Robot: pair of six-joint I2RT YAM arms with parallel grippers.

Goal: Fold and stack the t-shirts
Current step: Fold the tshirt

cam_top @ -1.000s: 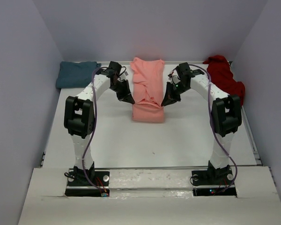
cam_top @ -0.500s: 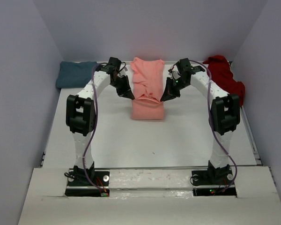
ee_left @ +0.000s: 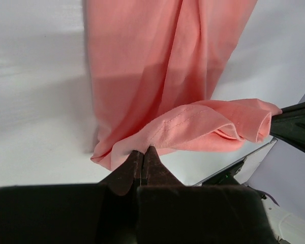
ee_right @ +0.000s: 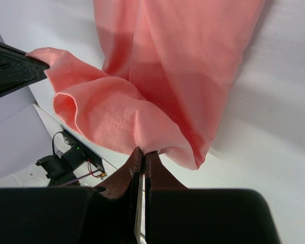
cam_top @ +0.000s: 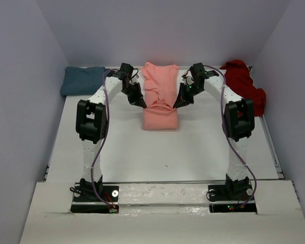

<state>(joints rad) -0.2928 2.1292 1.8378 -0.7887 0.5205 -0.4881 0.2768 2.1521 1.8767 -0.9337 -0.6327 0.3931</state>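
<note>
We note the pink shirt (cam_top: 160, 91) in the middle of the far half of the table (cam_top: 142, 152), a long narrow strip running from the back wall toward the arms. Its near end is doubled back over the strip, and the hemmed edge is held up, stretched between the two grippers.

Left gripper (ee_left: 144, 154): jaws together, clamped on the hem at the fold's left corner. Its wrist view shows the stitched hem running from the fingertips to the other corner, where the other gripper's dark tip holds it.

Right gripper (ee_right: 144, 154): jaws together, clamped on the hem at the right corner. The cloth sags in a soft roll between the two grips, above the flat strip.

From above, both grippers point inward and down at the shirt's sides, about halfway along it, mirrored on either side.

Teal shirt (cam_top: 81, 80): far left corner of the table, a compact bundle by the left wall, well apart from the pink one.

Red shirt (cam_top: 245, 84): far right corner, crumpled and loose, trailing along the right wall.
</note>
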